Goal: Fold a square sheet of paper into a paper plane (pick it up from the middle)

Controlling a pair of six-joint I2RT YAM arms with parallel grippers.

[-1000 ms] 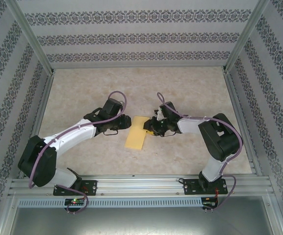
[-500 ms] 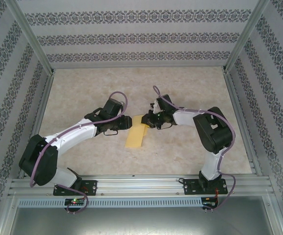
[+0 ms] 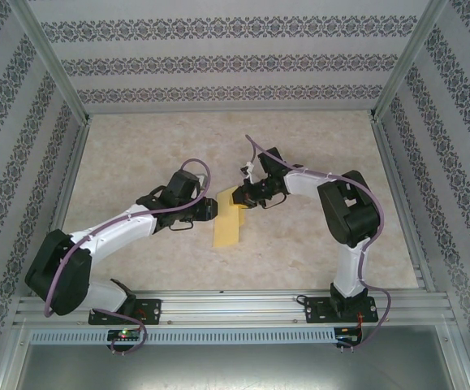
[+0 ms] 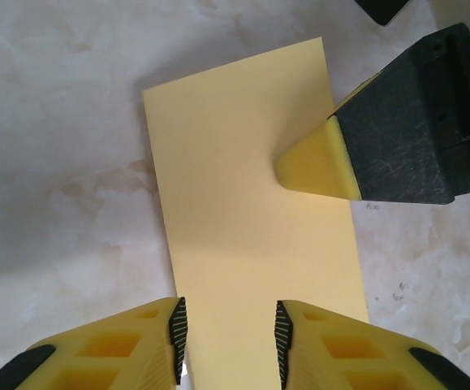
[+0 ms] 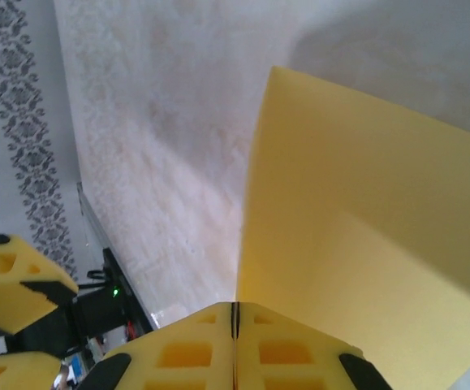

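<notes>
Right gripper (image 5: 235,313) is clamped tight, fingertips nipped on the far right edge of the thin yellow-orange paper sheet (image 4: 243,211), which is folded to a narrow rectangle with that edge lifting. Left gripper (image 4: 226,329) comes in from the other side with its jaws partly apart over the sheet's left edge, holding nothing that I can see. The two grippers are crowding each other, the right one's yellow tip sitting just ahead of the left jaws. Around them: the beige marbled tabletop (image 3: 137,154), patterned wallpaper panels (image 3: 218,61) on three sides, and a purple cable (image 3: 252,148) looping above the right wrist.

Since a second ago, the right gripper has swung farther from the silver mounting rail (image 3: 235,307) up to the sheet's far end and has closed; the sheet has barely shifted.

The sheet lies beyond the rail's midpoint, its long axis running away from the rail with the far end tipped slightly right.
</notes>
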